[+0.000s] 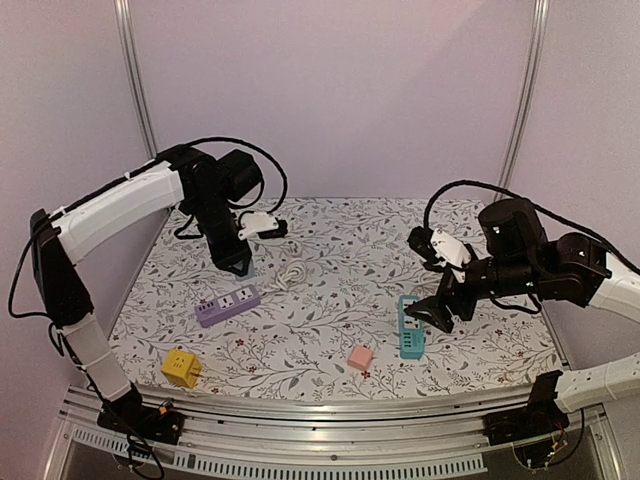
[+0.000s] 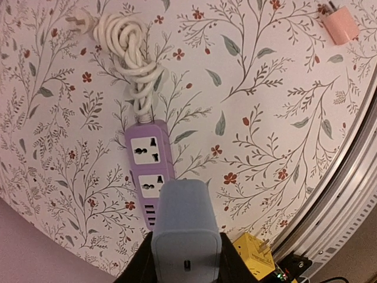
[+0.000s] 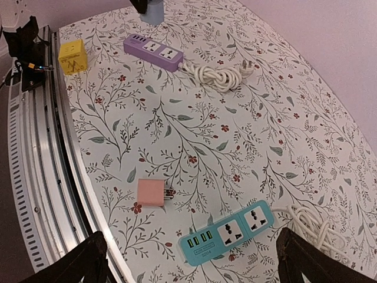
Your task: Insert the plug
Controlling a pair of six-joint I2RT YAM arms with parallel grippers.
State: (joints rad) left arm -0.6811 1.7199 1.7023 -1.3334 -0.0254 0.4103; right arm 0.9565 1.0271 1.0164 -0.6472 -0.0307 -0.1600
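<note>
My left gripper (image 1: 238, 264) is shut on a blue-grey plug block (image 2: 185, 227) and holds it above the purple power strip (image 2: 150, 156), apart from it. The strip lies on the floral table at the left (image 1: 228, 305), its two sockets facing up and bare. My right gripper (image 1: 437, 315) is open and empty, hovering over a teal power strip (image 3: 228, 234). The purple strip (image 3: 153, 51) and the held plug (image 3: 152, 10) also show far off in the right wrist view.
A pink plug (image 1: 361, 357) lies near the teal strip (image 1: 410, 328). A yellow plug (image 1: 181, 367) sits at the front left by the metal rail (image 1: 320, 420). The purple strip's coiled white cord (image 2: 132, 50) lies behind it.
</note>
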